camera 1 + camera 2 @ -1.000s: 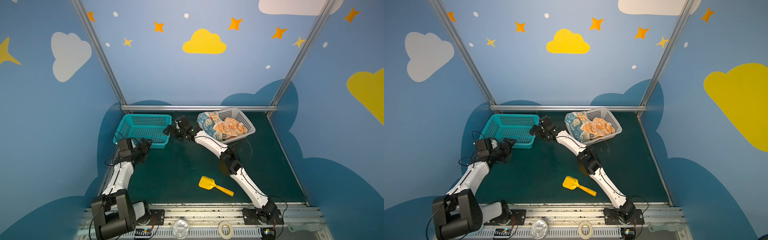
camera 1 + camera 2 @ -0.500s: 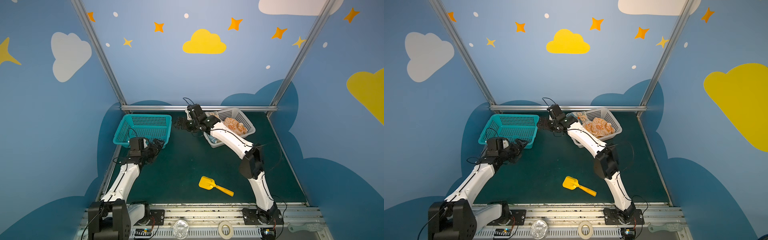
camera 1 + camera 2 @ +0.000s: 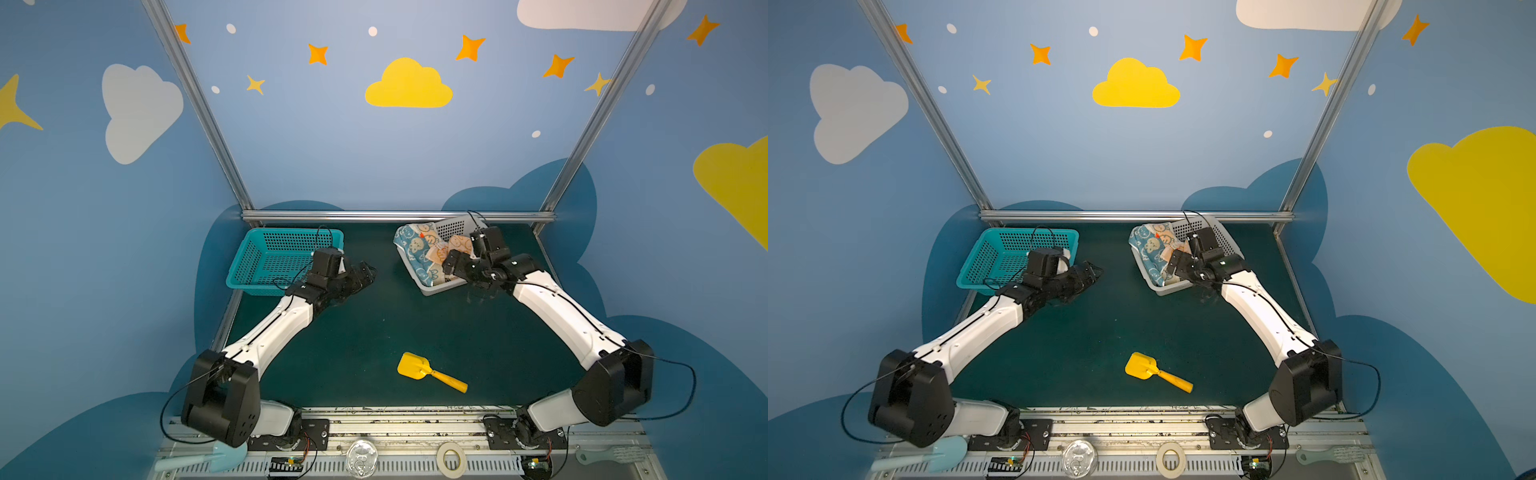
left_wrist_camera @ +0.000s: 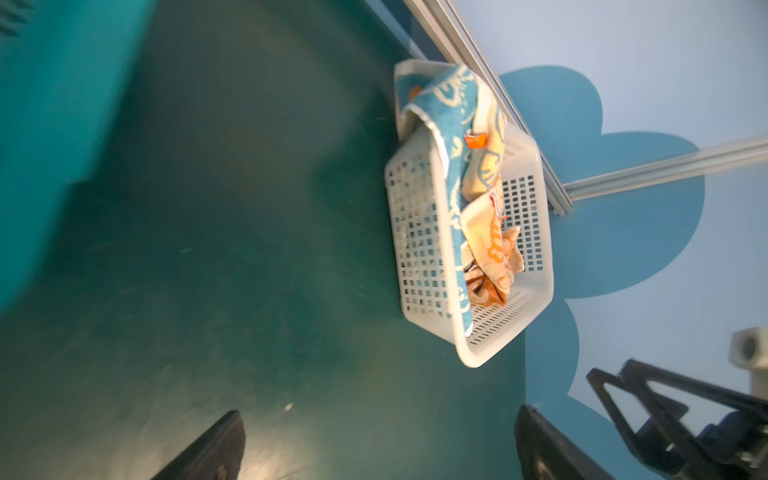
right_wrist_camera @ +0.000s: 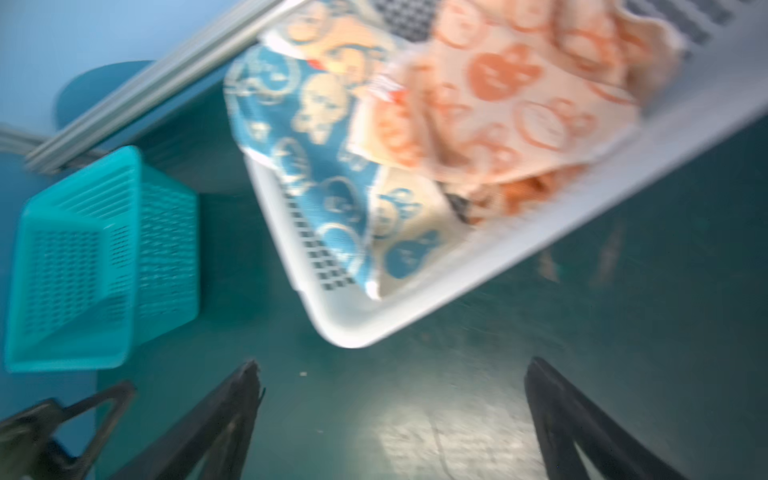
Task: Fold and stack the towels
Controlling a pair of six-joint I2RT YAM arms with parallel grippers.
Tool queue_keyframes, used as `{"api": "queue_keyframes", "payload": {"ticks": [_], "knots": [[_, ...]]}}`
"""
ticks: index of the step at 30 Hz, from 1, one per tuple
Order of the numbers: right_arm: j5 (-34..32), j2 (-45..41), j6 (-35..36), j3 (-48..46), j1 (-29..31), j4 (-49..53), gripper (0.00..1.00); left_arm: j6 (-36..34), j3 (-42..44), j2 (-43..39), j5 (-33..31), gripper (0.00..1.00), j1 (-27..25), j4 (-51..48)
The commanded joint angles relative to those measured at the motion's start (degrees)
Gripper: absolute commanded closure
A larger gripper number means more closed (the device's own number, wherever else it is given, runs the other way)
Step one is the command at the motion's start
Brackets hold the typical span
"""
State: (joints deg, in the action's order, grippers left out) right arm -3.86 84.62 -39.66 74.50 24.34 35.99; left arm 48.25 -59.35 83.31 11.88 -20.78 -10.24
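The towels lie crumpled in a white perforated basket [image 3: 436, 289] at the back right. A blue-and-cream towel [image 3: 417, 249] hangs over the basket's left rim, and an orange-and-cream towel [image 3: 457, 245] lies beside it. My right gripper [image 3: 455, 270] hovers open by the basket's front corner and holds nothing; in the right wrist view its gripper [image 5: 393, 362] is over bare mat, with the blue towel [image 5: 316, 145] and the orange towel [image 5: 519, 104] ahead. My left gripper [image 3: 365, 274] is open and empty over the mat, left of the basket [image 4: 478, 357].
An empty teal basket [image 3: 282, 257] stands at the back left, right behind the left wrist. A yellow toy shovel [image 3: 430, 372] lies on the green mat near the front. A metal rail with a tape roll [image 3: 451, 457] runs along the front edge. Blue walls close in the sides.
The right arm has swung from beside the teal basket back to the right, to the white basket's front. The left arm has stretched out toward the middle. Both grippers stayed open.
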Motion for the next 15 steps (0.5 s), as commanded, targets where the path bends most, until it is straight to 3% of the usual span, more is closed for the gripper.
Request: {"api": "queue_keyframes", "payload": {"ticks": [1, 5, 8, 12, 15], "knots": [[1.3, 1.2, -1.8, -2.4, -2.1, -0.9, 0.01, -3.5, -4.9, 5.1, -1.2, 0.00, -2.6, -1.2], [4.4, 6.0, -3.3, -1.4, -3.6, -1.2, 0.03, -3.2, -8.9, 10.1, 0.3, 0.00, -4.9, -0.3], [5.6, 12.0, -3.9, 4.1, -3.9, 3.8, 0.10, -3.1, -10.1, 12.1, 0.4, 0.00, -6.2, 0.1], [7.8, 21.4, -2.5, 14.1, -4.1, 13.8, 0.12, -2.6, -8.3, 11.7, 0.0, 0.00, -7.5, 1.3], [8.2, 24.8, -2.6, 15.4, -4.2, 13.8, 0.18, -3.1, -6.9, 10.5, -0.6, 0.00, -8.1, 1.4]]}}
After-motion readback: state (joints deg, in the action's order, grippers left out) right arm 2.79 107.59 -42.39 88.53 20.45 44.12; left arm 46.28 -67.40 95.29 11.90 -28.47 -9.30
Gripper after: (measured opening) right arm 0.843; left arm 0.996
